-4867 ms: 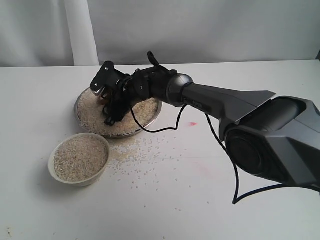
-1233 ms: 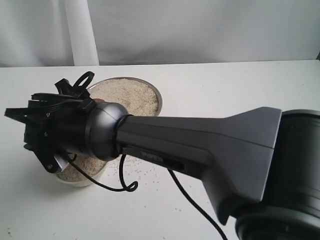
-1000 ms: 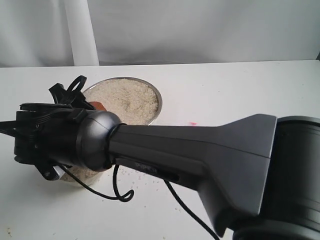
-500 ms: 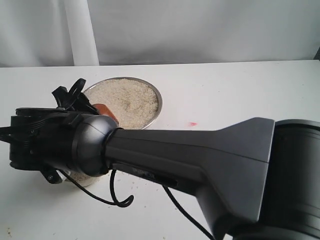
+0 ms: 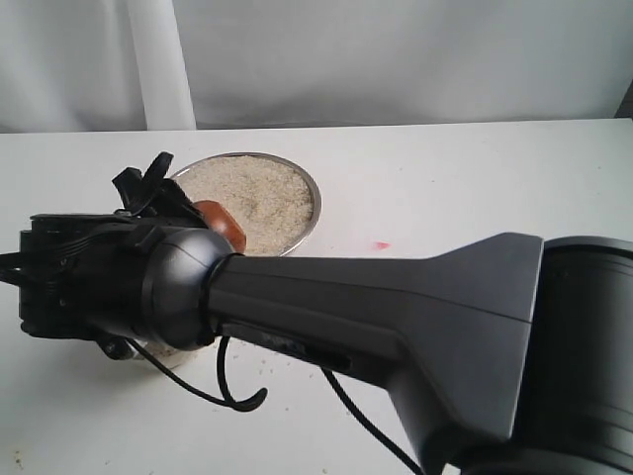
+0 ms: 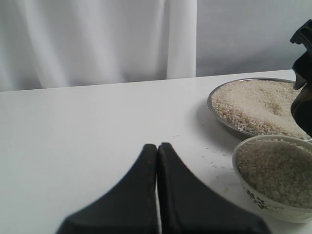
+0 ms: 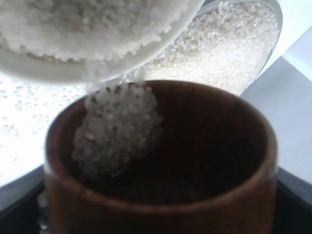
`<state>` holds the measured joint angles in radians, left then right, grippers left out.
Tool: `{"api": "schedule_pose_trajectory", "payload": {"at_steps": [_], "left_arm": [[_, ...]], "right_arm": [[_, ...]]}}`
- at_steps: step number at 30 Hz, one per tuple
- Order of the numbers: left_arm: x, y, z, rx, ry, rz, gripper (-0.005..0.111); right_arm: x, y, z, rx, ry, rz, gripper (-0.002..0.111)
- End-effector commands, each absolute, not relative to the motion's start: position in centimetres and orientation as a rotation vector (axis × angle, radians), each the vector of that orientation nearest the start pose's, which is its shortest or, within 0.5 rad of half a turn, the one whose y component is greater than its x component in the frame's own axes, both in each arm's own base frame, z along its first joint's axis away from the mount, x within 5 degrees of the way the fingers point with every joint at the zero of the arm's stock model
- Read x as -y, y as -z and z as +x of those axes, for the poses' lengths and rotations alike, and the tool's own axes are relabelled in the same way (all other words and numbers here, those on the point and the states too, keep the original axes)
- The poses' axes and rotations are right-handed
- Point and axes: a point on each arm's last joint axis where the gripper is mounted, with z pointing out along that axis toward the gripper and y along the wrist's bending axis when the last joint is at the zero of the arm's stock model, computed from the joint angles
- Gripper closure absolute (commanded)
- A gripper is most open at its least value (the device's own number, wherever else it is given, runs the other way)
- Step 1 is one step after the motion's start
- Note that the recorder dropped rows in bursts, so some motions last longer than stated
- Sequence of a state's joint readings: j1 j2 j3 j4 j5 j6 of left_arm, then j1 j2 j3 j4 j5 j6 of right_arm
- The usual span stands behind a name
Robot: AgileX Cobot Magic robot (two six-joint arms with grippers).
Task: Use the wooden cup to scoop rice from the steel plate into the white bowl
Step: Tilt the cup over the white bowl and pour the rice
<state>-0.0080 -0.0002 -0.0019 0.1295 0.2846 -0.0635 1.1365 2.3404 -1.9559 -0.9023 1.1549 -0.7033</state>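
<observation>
- My own right arm point(image 5: 396, 317) fills most of the exterior view and hides nearly all of the white bowl point(image 6: 263, 202). The bowl shows properly only from my left wrist, cut off at the picture's edge and filled nearly to the rim with rice point(image 6: 275, 165).
- The fingers of my right gripper point(image 7: 158, 222) are only dark blurs on either side of the wooden cup point(image 7: 161, 161). The cup sits between them, clear of the table, so those jaws are clamped on it.
- In the exterior view only the cup's rounded brown flank shows, over the near left part of the steel plate point(image 5: 315, 203). Its mouth is hidden behind my wrist.
- From the right wrist the cup is tipped well off upright, its mouth turned toward the camera and its lip just beside the bowl's rim.
- A clump of grains lies on the cup's inner wall at that lip. I cannot tell whether they touch the bowl.
- The plate sits just beyond the bowl and holds a wide bed of rice.
- My left gripper point(image 6: 157, 146) hangs over the white table point(image 6: 73, 131) near the bowl without touching it, its jaws pressed together on nothing.
</observation>
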Motion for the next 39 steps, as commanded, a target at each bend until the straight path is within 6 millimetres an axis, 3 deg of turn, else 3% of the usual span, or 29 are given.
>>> {"api": "schedule_pose_trajectory", "payload": {"at_steps": [1, 16, 24, 32, 39], "left_arm": [[-0.2, -18.9, 5.5, -1.755, -0.055, 0.027, 0.107], [-0.2, -18.9, 5.5, -1.755, -0.055, 0.027, 0.107], [-0.2, -18.9, 5.5, -1.755, -0.055, 0.027, 0.107], [-0.2, -18.9, 5.5, -1.755, -0.055, 0.027, 0.107], [-0.2, -18.9, 5.5, -1.755, -0.055, 0.027, 0.107]], "right_arm": [[-41.5, -19.2, 26.7, -1.201, 1.179, -2.322, 0.108], [-41.0, -19.2, 27.7, -1.219, 1.168, -2.303, 0.108], [-41.3, -19.5, 28.1, -1.140, 1.235, -2.273, 0.108], [-42.4, -18.0, 27.8, -1.049, 1.225, -2.277, 0.108], [-43.0, -18.8, 27.2, -0.948, 1.275, -2.266, 0.108]]}}
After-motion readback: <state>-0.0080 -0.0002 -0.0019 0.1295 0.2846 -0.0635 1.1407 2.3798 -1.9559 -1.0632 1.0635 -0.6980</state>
